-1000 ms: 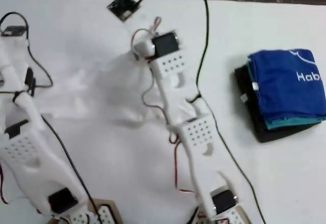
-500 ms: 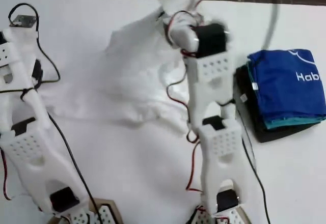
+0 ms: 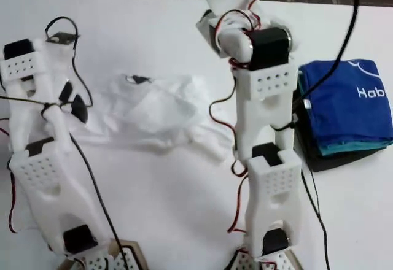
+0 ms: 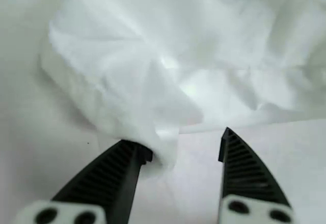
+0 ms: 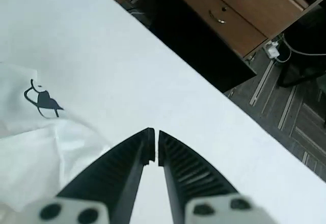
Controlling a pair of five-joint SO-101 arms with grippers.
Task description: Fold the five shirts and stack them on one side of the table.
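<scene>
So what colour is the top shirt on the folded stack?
The top shirt is blue with white print, clearest in the high view.

Crumpled cloth shirt (image 3: pixel 156 107), smooth matt table (image 3: pixel 344 221), ribbed plastic left hand (image 4: pixel 186 142)

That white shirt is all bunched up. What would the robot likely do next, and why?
Probably close the left gripper on the fold of the white shirt lying between its open fingers, to pull it flat: the shirt is crumpled, and the right gripper is shut, empty, off the cloth.

Wooden drawers (image 5: pixel 239 5) stand on a dark floor (image 5: pixel 298 127), perhaps planked.
</scene>
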